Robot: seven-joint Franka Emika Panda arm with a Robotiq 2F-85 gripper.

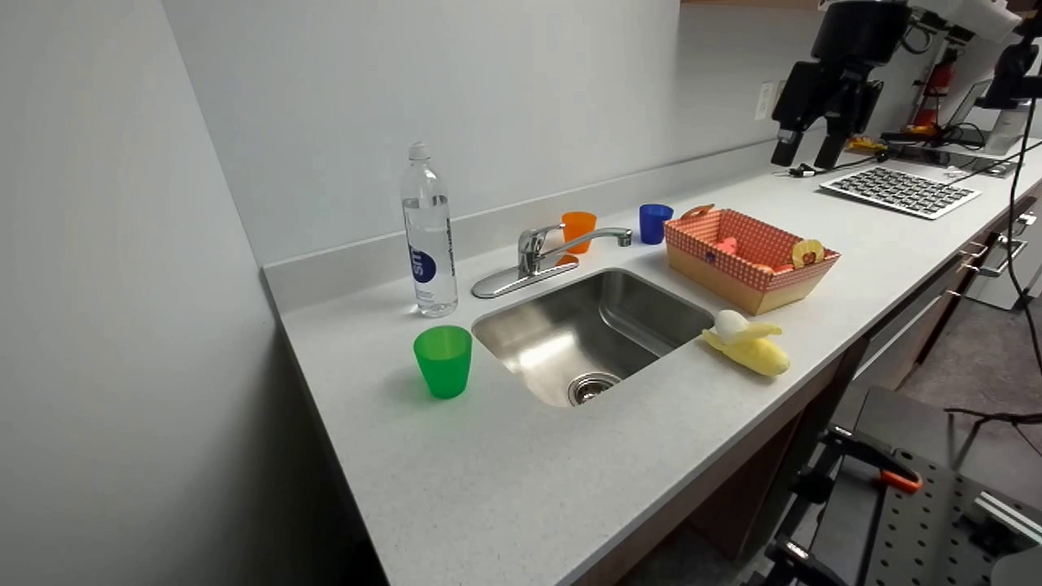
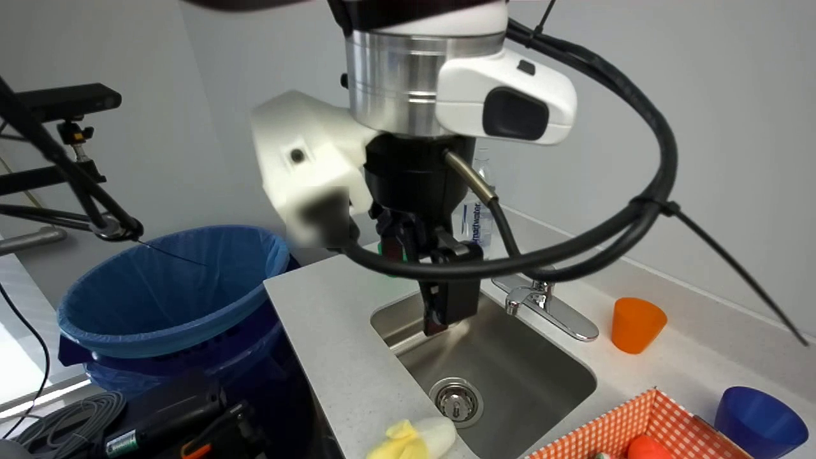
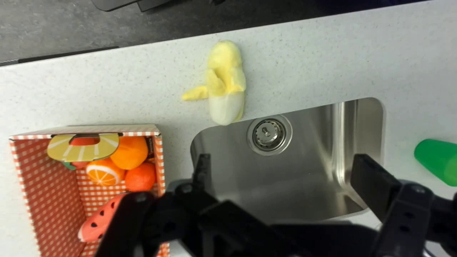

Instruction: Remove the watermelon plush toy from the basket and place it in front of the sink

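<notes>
The basket (image 1: pixel 716 281) is a red-checked box with a tan outside, right of the sink; it shows in the wrist view (image 3: pixel 50 200) and at a frame edge (image 2: pixel 612 428). The watermelon plush toy (image 3: pixel 101 217), red with dark specks, lies in the basket, partly behind my gripper (image 3: pixel 285 171). The gripper is open and empty, with the steel sink (image 3: pixel 303 142) between its fingers in the wrist view. In both exterior views the gripper (image 1: pixel 808 155) (image 2: pixel 440 299) hangs well above the counter. The sink (image 1: pixel 545 350) (image 2: pixel 529 376) has a chrome faucet (image 1: pixel 531 252).
A yellow-white banana plush (image 3: pixel 225 82) lies at the sink's front corner by the counter edge. Toy oranges (image 3: pixel 129 153) share the basket. A green cup (image 1: pixel 445 362), bottle (image 1: pixel 430 244), orange cup (image 1: pixel 579 230) and blue cup (image 1: pixel 654 222) stand around. A keyboard (image 1: pixel 899 191) lies beyond.
</notes>
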